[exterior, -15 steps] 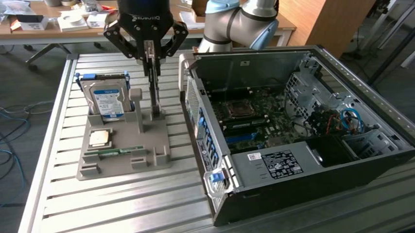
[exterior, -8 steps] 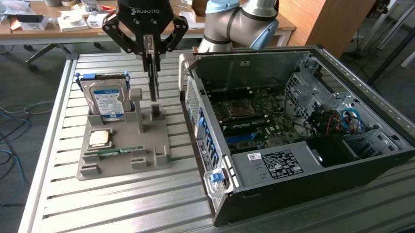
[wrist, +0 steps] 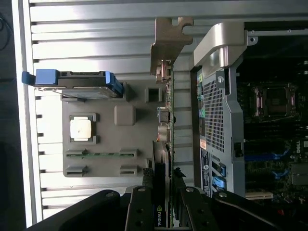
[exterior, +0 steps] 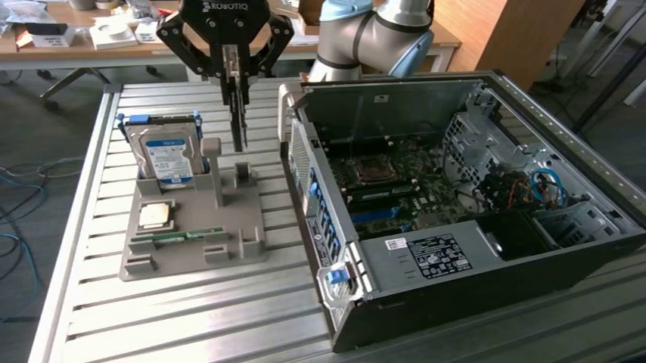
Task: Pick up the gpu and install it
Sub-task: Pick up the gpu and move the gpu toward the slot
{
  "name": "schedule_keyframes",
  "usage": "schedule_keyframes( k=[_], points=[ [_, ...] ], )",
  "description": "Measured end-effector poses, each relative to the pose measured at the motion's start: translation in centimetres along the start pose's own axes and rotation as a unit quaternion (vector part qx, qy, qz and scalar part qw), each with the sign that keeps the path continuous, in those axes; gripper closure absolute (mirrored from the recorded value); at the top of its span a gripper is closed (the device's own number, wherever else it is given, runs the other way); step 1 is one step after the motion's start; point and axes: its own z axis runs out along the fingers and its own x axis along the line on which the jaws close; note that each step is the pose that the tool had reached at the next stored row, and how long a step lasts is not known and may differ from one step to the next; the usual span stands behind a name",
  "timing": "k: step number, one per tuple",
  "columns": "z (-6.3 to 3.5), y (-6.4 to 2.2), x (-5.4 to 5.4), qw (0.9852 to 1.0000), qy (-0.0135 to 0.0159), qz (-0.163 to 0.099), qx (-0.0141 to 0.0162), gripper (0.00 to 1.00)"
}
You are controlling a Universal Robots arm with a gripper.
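Gripper closed partway on the gpu, fingers pinching its top edge, card hanging straight down. The gpu is a thin flat dark card, seen nearly edge-on in the exterior view. In the wrist view the gpu runs away from the gripper as a narrow dark strip with small parts along it, a pale silver metal bracket on the far end, and a green logo patch down between the fingers. The card hangs over the grey holder on the slatted counter, lower end just above the holder's upright slots (looks clear of them, no contact visible). The holder carries a hard drive standing on edge, a square processor chip and a green memory stick. The open computer case sits on the exterior view's right, just beside the holder, motherboard exposed.
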Motion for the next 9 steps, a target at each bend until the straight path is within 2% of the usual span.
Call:
schedule_keyframes(
  k=[9],
  points=[
    [-0.01,0.0,0.0,1.0,0.0001,0.0,0.0001,0.73]
  ],
)
